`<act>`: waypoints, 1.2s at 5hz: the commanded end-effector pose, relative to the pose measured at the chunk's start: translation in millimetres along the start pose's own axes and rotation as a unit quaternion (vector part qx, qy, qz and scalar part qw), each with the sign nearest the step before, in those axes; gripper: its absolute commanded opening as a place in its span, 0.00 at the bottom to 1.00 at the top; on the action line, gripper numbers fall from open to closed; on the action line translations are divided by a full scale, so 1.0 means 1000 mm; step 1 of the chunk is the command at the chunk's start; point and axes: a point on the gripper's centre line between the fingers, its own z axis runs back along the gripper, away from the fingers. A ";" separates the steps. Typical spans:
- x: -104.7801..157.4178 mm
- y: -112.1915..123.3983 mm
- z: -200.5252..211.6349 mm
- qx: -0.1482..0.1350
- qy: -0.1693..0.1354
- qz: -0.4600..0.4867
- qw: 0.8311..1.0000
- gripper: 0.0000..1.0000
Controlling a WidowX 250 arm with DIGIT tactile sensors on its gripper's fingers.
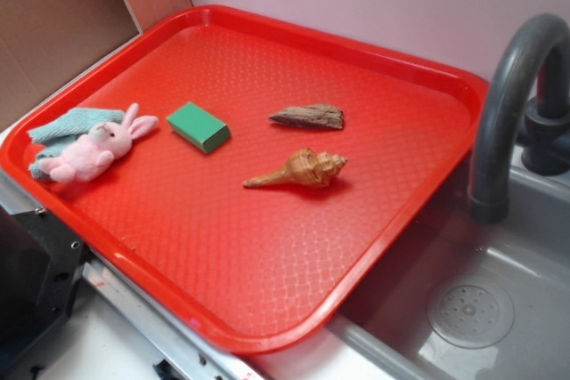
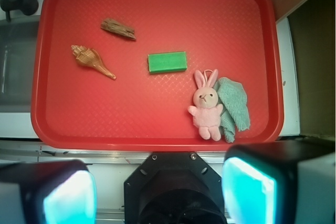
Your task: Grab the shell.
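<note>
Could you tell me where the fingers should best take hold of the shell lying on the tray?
Probably from above, across the shell's ribbed, wider body. It lies flat, clear of the bark piece; its long point looks too thin to hold firmly.

The tray (image 1: 267,33) is red glossy plastic with a fine diamond texture. The shell (image 1: 303,169) looks ribbed and slightly shiny; the rabbit (image 1: 93,150) is soft pink plush.
</note>
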 end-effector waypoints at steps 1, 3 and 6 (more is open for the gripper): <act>0.000 0.000 0.000 0.000 0.000 0.000 1.000 1.00; 0.039 -0.012 -0.036 0.006 -0.040 -0.116 0.992 1.00; 0.122 -0.069 -0.115 -0.016 -0.042 -0.270 0.962 1.00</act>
